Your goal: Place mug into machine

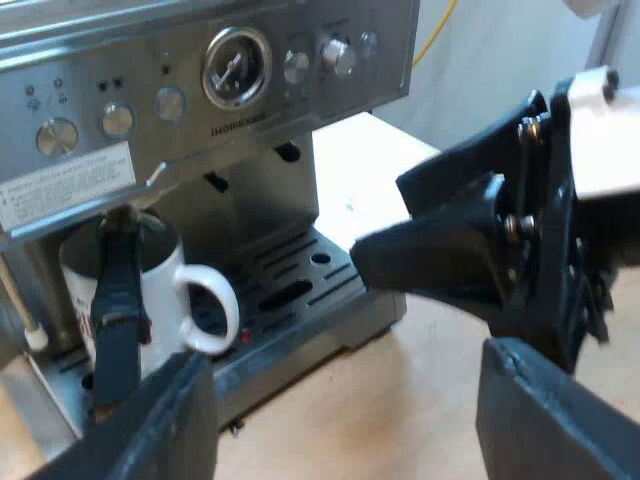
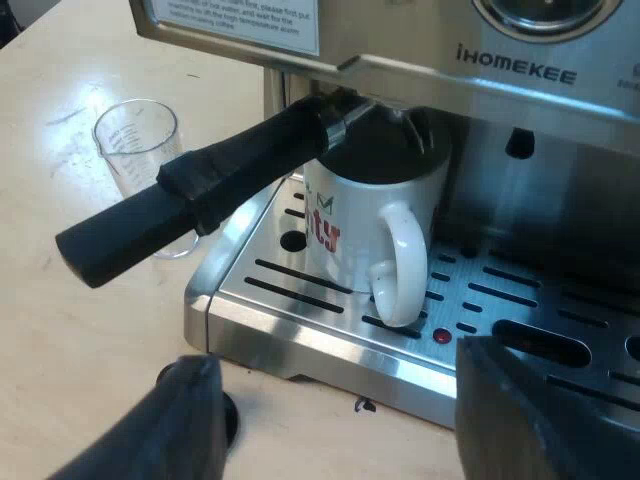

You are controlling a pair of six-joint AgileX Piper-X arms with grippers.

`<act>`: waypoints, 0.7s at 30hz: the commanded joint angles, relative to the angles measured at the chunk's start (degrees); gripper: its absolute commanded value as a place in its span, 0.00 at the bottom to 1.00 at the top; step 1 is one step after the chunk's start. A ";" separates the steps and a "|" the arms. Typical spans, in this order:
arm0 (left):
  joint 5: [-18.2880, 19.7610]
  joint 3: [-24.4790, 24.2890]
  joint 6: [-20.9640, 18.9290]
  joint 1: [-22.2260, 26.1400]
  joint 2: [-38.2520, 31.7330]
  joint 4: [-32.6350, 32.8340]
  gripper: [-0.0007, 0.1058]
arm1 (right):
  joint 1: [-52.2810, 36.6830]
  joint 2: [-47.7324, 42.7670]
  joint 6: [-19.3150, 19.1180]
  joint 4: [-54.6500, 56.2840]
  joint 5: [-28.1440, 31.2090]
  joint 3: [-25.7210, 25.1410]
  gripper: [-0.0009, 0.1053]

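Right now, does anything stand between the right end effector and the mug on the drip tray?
Nothing visible does. The right end effector is open toward the mug, with only bare drip tray between. The holder's dark handle juts out above the mug's rim; the measuring glass stands aside on the table.

You find the mug point(image 2: 345, 225) standing on the drip tray point(image 2: 290, 330) of the espresso machine point(image 2: 520, 75), directly under the holder point(image 2: 215, 190) locked into its front. The measuring glass point(image 2: 135, 150) stands on the table point(image 2: 80, 360) just beside the tray, near the handle's end.
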 commanded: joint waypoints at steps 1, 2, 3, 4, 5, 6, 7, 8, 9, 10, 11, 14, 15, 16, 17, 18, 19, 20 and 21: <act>-0.09 -0.22 -0.07 3.04 0.60 -3.17 0.55 | 0.05 -0.49 -0.60 -0.50 0.20 -0.53 0.51; 1.04 -0.22 0.20 4.81 0.58 -3.23 0.55 | 0.05 -0.49 -0.60 -0.50 0.20 -0.53 0.51; 3.39 -0.22 0.51 7.48 0.58 -3.21 0.55 | 0.05 -0.49 -0.74 -0.50 0.20 -0.53 0.51; 4.40 -0.22 0.61 8.47 0.58 -3.21 0.55 | 0.05 -0.49 -0.87 -0.50 0.20 -0.53 0.51; 7.21 -0.22 0.96 11.76 0.58 -3.21 0.55 | 0.05 -0.49 -1.00 -0.50 0.20 -0.53 0.51; 9.80 -0.22 1.58 15.34 0.58 -3.21 0.55 | 0.05 -0.49 -1.02 -0.50 0.20 -0.53 0.51; 10.98 -0.22 2.31 17.25 0.58 -3.21 0.55 | 0.05 -0.49 -1.00 -0.50 0.20 -0.53 0.51; 13.39 -0.22 4.00 20.97 0.70 -3.32 0.55 | 0.05 -0.49 -1.00 -0.50 0.20 -0.53 0.51; 15.27 -0.22 5.43 22.69 0.63 -3.51 0.55 | 0.05 -0.49 -1.25 -0.74 0.20 -0.53 0.51; 15.40 -0.22 5.35 23.47 0.63 -3.87 0.55 | 0.05 -0.49 -1.52 -1.01 0.20 -0.53 0.51; 15.63 -0.22 5.56 23.34 0.63 -4.68 0.55 | 0.05 -0.49 -1.94 -1.71 0.20 -0.53 0.51; 16.99 -0.22 8.19 21.94 0.98 -4.59 0.55 | -0.08 -0.49 -4.38 -5.06 0.09 -0.53 0.51; 16.98 -0.10 8.19 21.78 1.48 -4.59 0.55 | -0.31 -0.49 -5.44 -6.84 0.08 -0.53 0.51; 16.98 -0.04 8.19 21.80 1.77 -4.70 0.55 | -0.61 -0.49 -5.79 -7.77 -0.09 -0.53 0.51; 16.98 0.25 8.19 21.80 2.48 -5.15 0.55 | -1.01 -0.32 -6.04 -9.41 -0.51 -0.53 0.51; 16.98 0.49 8.19 21.80 3.13 -5.76 0.55 | -1.60 -0.18 -6.04 -10.57 -0.51 -0.53 0.51; 17.10 0.63 8.19 21.80 3.74 -6.23 0.55 | -2.12 -0.11 -6.19 -11.41 -0.50 -0.53 0.51; 17.53 0.78 8.01 21.80 4.35 -6.98 0.55 | -2.81 0.17 -6.19 -12.12 -0.50 -0.53 0.51; 18.25 0.95 8.01 21.65 5.04 -7.99 0.55 | -3.79 0.44 -6.18 -12.99 -0.99 -0.53 0.51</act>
